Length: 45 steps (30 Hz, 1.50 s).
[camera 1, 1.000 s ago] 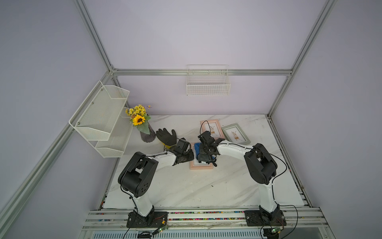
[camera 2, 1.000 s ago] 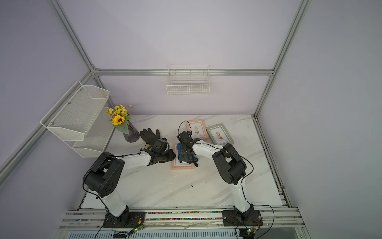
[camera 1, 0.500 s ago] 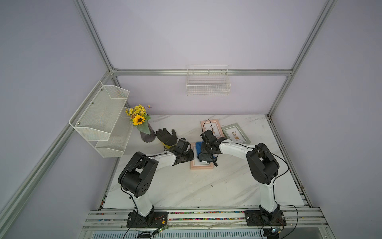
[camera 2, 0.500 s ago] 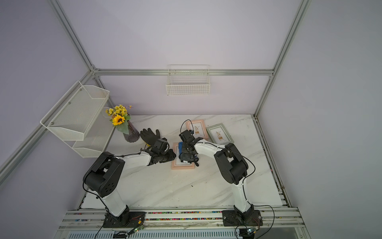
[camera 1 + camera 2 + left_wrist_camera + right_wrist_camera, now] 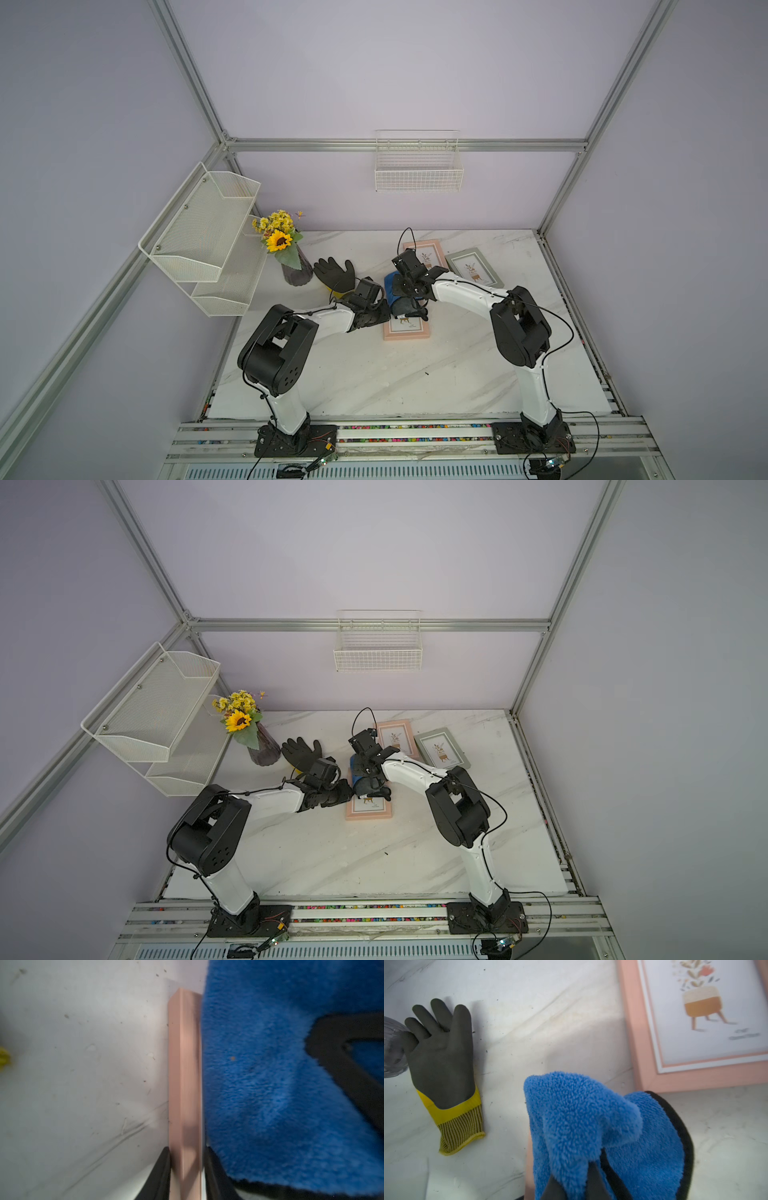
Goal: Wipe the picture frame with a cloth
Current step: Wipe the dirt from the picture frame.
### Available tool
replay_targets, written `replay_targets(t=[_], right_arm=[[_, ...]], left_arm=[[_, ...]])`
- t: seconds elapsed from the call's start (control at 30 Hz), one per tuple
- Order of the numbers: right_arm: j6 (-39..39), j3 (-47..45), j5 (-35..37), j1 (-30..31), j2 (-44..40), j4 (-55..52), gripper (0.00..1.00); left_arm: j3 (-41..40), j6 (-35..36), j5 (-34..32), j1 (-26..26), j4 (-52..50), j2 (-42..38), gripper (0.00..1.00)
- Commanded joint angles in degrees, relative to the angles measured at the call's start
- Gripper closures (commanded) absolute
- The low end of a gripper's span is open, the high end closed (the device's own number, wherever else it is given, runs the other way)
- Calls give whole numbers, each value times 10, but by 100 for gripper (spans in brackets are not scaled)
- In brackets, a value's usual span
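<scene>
A pink picture frame (image 5: 406, 329) (image 5: 368, 811) lies flat in the middle of the marble table. My left gripper (image 5: 384, 315) (image 5: 186, 1167) is shut on the frame's left rail (image 5: 184, 1074), one finger on each side of it. The blue cloth (image 5: 390, 286) (image 5: 358, 776) (image 5: 581, 1115) with dark edging is bunched over the frame's far half. My right gripper (image 5: 411, 300) (image 5: 571, 1178) is shut on a fold of the cloth from above. In the left wrist view the cloth (image 5: 270, 1084) drapes right beside the held rail. Most of the frame's glass is hidden under cloth and grippers.
A black-and-yellow work glove (image 5: 334, 274) (image 5: 440, 1059) lies left of the frame, next to a dark vase of yellow flowers (image 5: 291, 266). Behind lie a second pink frame (image 5: 428, 253) (image 5: 633, 1043) and a grey-green frame (image 5: 473, 268). White mesh shelves (image 5: 199, 232) hang at the left.
My right gripper has shifted a little toward the far end of the frame, taking the cloth with it. The left arm has stayed where it was.
</scene>
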Motion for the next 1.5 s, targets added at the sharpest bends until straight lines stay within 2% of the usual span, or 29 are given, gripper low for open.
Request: replay_targets(t=[0.0,0.13,0.23,0.4,0.6,0.73,0.83,0.93,1.03,1.17,1.47], right_arm=[[-1,16,-26,4,38,-15,91],[9,-17,-7,0,33,-13,91],[17,-61,17,-27,6,-16,91],[5,-98,85,-45,-39,-34,91],[-8,-49,44,-1,-4,-28,91],[4,2,-23,19,35,-20,91],[11,11,-22,18,44,-25,91],[4,-24,20,2,16,-33,91],[-2,-76,29,-23,-23,-27,91],[-3,-100,63,-29,-49,-44,91],[5,-72,-49,8,-16,-17,92]], left_arm=[[-2,-1,-12,4,-46,15,72],[-3,-6,-13,4,-43,17,72],[-3,-8,-14,4,-44,19,72],[0,-4,-21,3,-49,24,71],[1,-3,-18,4,-49,26,71],[2,-3,-16,4,-50,25,71],[3,-3,-16,4,-53,26,71],[4,-3,-13,4,-53,29,71],[9,-1,-11,4,-57,34,70],[20,2,-14,4,-71,44,70],[28,9,-10,4,-77,50,69]])
